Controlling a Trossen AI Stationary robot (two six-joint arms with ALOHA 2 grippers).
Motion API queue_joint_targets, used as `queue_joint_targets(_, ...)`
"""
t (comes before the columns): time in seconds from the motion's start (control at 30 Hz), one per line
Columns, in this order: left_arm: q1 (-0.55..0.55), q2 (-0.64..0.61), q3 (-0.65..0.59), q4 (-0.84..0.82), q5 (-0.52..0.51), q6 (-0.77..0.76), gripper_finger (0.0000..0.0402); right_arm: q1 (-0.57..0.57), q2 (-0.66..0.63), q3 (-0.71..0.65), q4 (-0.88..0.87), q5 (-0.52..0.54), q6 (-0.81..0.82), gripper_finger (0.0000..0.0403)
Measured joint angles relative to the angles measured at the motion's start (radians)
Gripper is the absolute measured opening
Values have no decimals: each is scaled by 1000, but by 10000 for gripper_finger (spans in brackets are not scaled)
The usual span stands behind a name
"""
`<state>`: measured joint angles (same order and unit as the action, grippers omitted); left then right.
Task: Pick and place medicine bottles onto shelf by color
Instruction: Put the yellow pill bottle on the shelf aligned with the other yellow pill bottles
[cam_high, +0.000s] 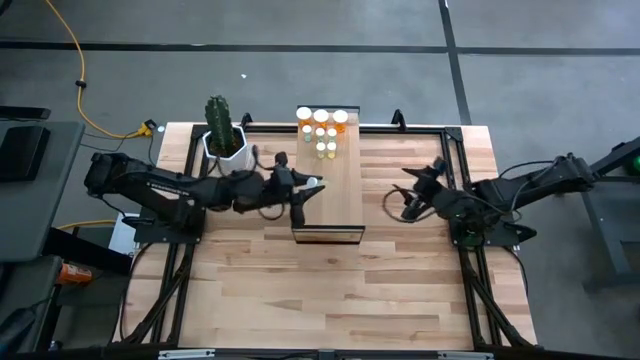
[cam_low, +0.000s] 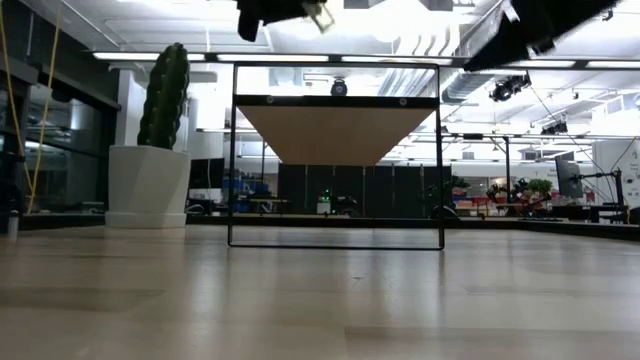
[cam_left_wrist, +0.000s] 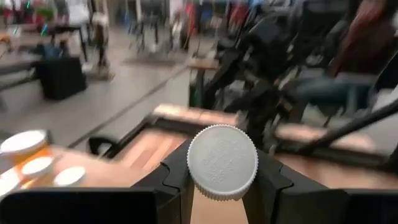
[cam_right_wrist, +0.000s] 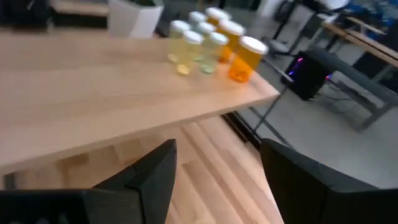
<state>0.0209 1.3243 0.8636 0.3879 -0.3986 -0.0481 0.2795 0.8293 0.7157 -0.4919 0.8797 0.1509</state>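
Bottle (cam_left_wrist: 222, 160) sits between left gripper (cam_left_wrist: 221, 186) jaws, clamped around the body just below the ribbed white cap, above shelf (cam_high: 345, 190) edge. Likely light, rigid plastic; body prob slicker than the ribs. Right gripper (cam_right_wrist: 217, 180) jaws wide, empty, shelf's other bottles (cam_right_wrist: 211, 43) beyond them.

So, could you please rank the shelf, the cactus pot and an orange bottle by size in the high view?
1. Shelf
2. Cactus pot
3. Orange bottle
All three stand at much the same distance from the camera, so the order is safe.
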Motion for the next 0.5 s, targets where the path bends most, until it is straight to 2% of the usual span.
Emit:
queue_joint_targets(0.07, 17, 0, 53, -128, -4, -1, 90, 15, -75, -110, 108, 41, 17, 225)
queue_joint_targets(0.27, 82, 0, 126, -346, -7, -12, 90, 13, -184, -337, 481, 34, -45, 225)
queue_joint_targets(0.4, 139, 0, 134, -437, -1, -57, 90, -5, -189, -412, 648, 33, -78, 225)
queue_joint_targets(0.5, 184, 0, 134, -506, 6, -81, 90, -13, -188, -437, 692, 31, -77, 225)
